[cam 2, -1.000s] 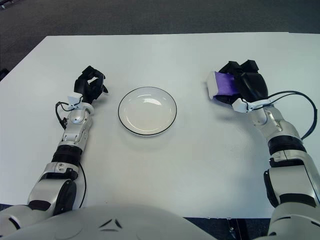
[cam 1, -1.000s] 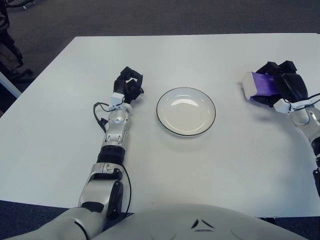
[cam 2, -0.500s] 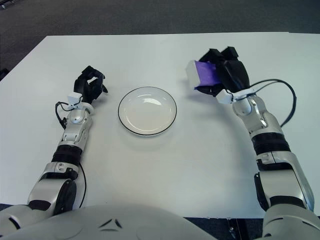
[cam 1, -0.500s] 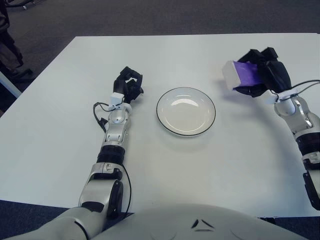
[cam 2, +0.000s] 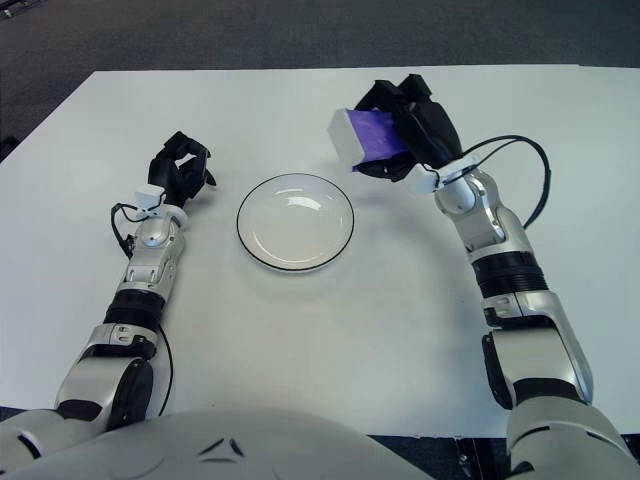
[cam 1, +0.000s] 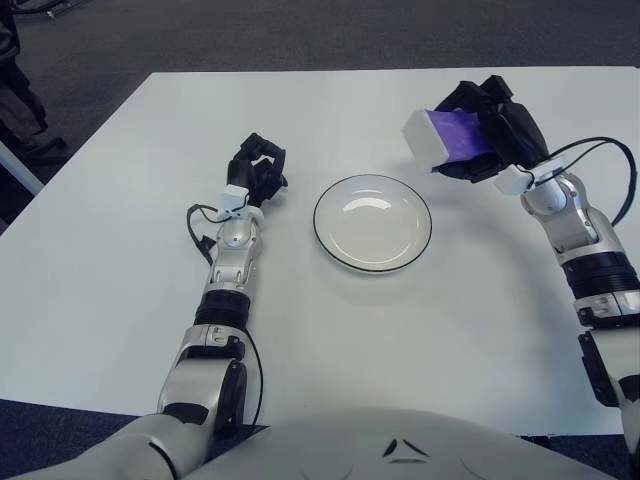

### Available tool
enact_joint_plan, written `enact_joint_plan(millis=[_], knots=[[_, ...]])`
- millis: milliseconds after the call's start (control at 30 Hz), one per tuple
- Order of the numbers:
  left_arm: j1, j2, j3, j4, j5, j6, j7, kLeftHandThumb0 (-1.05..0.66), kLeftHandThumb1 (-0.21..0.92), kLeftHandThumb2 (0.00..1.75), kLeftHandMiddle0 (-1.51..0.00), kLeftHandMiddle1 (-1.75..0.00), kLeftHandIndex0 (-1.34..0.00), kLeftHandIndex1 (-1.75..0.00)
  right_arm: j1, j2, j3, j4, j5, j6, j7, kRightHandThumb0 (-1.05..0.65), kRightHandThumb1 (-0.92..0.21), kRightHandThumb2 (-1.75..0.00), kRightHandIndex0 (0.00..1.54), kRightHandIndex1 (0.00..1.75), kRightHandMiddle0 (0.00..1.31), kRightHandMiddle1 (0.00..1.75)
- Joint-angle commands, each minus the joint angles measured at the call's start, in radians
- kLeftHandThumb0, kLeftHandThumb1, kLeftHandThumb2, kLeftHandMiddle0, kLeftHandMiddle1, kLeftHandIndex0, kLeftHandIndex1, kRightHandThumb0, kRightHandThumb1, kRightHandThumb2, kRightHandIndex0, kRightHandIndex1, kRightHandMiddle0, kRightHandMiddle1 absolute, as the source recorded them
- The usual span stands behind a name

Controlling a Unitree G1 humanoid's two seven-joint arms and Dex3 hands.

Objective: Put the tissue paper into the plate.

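A round white plate (cam 1: 372,222) with a dark rim sits at the middle of the white table (cam 1: 120,250). My right hand (cam 1: 495,135) is shut on a purple and white tissue pack (cam 1: 445,137) and holds it in the air just beyond the plate's right rim. The pack also shows in the right eye view (cam 2: 366,137). My left hand (cam 1: 256,170) hovers above the table left of the plate with its fingers curled and holds nothing.
The table's far edge (cam 1: 380,72) borders dark carpet. A black cable (cam 1: 610,160) loops off my right forearm.
My right hand has carried the tissue pack leftward and upward from the table's right side toward the plate. The left hand has not moved.
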Motion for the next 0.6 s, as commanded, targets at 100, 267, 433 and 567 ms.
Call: enact_joint_plan(millis=[100,267,433,567], knots=[[0.118,-0.021,0.000,0.075,-0.005,-0.006,0.002,-0.34,0.92,0.35,-0.89,-1.75,-0.63,-1.75,-0.034,0.055,0.010,-0.069,0.045,0.022,0.089,0.00,-0.31,-1.26,0.58,1.75,0.53,1.57],[0.119,-0.024,-0.001,0.073,-0.004,-0.007,0.003,-0.34,0.92,0.35,-0.89,-1.75,-0.63,-1.75,-0.040,0.084,0.017,-0.070,0.049,0.010,0.133,0.00,-0.31,-1.27,0.58,1.75,0.53,1.58],[0.120,-0.026,-0.002,0.071,-0.003,-0.005,0.005,-0.34,0.92,0.35,-0.89,-1.75,-0.63,-1.75,-0.050,0.103,0.035,-0.047,0.048,-0.035,0.171,0.00,-0.31,-1.28,0.58,1.75,0.52,1.59],[0.124,-0.029,-0.003,0.066,-0.001,-0.004,0.007,-0.34,0.92,0.35,-0.89,-1.75,-0.63,-1.75,-0.049,0.105,0.051,-0.059,0.069,-0.036,0.234,0.00,-0.30,-1.29,0.58,1.75,0.51,1.60]])
